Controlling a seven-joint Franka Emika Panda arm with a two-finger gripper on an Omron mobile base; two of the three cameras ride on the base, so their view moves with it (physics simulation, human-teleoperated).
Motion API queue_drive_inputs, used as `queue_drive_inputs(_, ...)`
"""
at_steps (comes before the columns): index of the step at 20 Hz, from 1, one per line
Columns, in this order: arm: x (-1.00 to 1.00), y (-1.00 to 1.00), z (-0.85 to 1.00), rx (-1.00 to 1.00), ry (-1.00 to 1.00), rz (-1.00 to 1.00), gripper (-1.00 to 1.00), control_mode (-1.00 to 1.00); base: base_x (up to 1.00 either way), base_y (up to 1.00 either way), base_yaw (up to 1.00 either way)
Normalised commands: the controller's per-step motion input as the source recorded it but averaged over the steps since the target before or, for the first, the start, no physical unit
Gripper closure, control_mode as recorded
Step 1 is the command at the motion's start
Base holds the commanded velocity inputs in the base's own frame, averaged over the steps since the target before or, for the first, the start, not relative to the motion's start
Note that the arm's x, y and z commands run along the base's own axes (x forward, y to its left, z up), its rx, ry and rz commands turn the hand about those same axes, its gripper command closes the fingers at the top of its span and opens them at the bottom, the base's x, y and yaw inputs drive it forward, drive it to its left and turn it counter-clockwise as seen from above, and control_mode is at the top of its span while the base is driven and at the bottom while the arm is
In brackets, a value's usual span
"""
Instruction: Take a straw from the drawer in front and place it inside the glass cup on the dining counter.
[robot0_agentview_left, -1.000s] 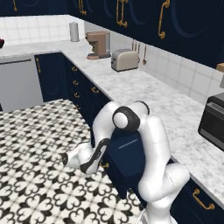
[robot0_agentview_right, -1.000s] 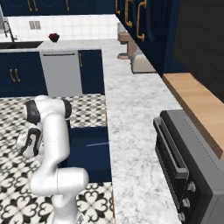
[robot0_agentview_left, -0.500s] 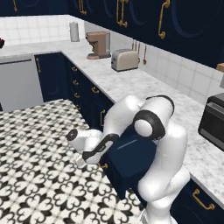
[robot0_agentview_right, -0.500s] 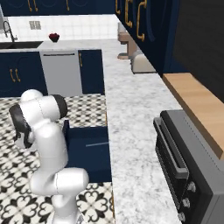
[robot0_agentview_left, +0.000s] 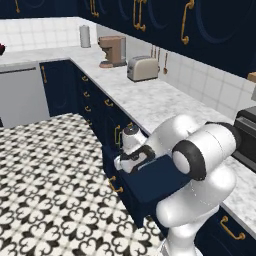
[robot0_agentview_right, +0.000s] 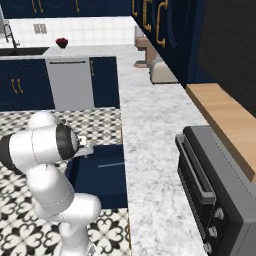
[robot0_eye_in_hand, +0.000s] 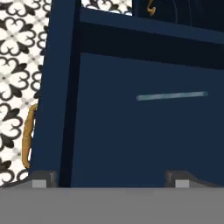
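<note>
The drawer (robot0_eye_in_hand: 144, 131) stands pulled out, a shallow dark navy box with a brass handle (robot0_eye_in_hand: 27, 135) on its front. The straw (robot0_eye_in_hand: 171, 96), thin and pale, lies flat on the drawer's floor toward its back. My gripper (robot0_eye_in_hand: 111, 179) hangs open just above the drawer's front part, nothing between its fingertips (robot0_eye_in_hand: 43, 178). In the right base view the straw (robot0_agentview_right: 111, 164) lies in the open drawer (robot0_agentview_right: 100, 172), to the right of the gripper (robot0_agentview_right: 84, 150). In the left base view my gripper (robot0_agentview_left: 129, 161) hovers over the drawer (robot0_agentview_left: 150, 175). The glass cup and the dining counter are out of view.
The marbled wall counter (robot0_agentview_left: 150, 100) carries a toaster (robot0_agentview_left: 142, 68) and a coffee machine (robot0_agentview_left: 112, 51). A dark oven (robot0_agentview_right: 215, 190) and a wooden board (robot0_agentview_right: 225, 117) stand on it to the right. A dishwasher (robot0_agentview_left: 22, 97) is at the far left, beyond patterned floor (robot0_agentview_left: 50, 170).
The gripper has let go at the drawer's front and opened wide. The arm has swung up and over the open drawer.
</note>
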Motion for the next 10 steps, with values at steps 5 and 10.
queue_drive_inputs(5,0.61,-0.21,-0.27,0.0,0.14,-0.02,-1.0,-1.0,0.0,0.0,0.0)
queue_drive_inputs(10,0.32,-0.03,-0.65,0.01,0.09,0.0,-1.0,-1.0,0.0,0.0,0.0)
